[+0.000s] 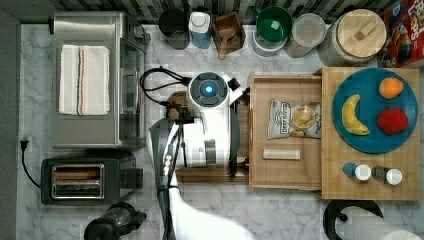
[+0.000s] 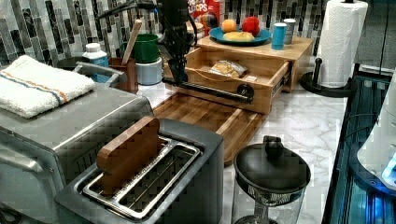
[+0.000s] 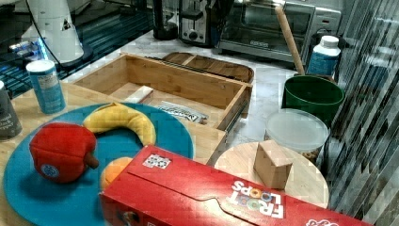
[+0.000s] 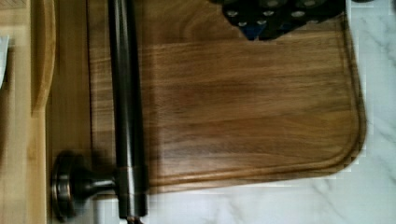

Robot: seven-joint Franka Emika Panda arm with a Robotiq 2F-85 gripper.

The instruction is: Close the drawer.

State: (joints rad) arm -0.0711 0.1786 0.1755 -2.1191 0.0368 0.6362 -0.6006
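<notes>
The drawer (image 1: 285, 172) is a light-wood box standing pulled out from under a light-wood slab (image 1: 370, 172), toward the top view's left. Its front wall (image 2: 219, 98) carries a dark metal bar handle (image 2: 210, 90). In the wrist view the handle (image 4: 126, 93) runs along the drawer front (image 4: 18, 140), above a dark walnut tray (image 4: 243, 107). My gripper (image 2: 177, 74) hangs over the far end of the handle, close to the bar. The white arm (image 1: 210, 120) covers the handle in the top view. Inside the drawer lie a chip bag (image 1: 295, 119) and a small white stick (image 1: 281, 154).
The dark tray (image 1: 210, 175) lies in front of the drawer. A blue plate (image 1: 375, 110) of fruit and two shakers (image 1: 357, 171) stand on the slab. A toaster oven (image 1: 95, 80), toaster (image 1: 80, 181), jars (image 1: 274, 27) and paper towel roll (image 2: 343, 42) ring the counter.
</notes>
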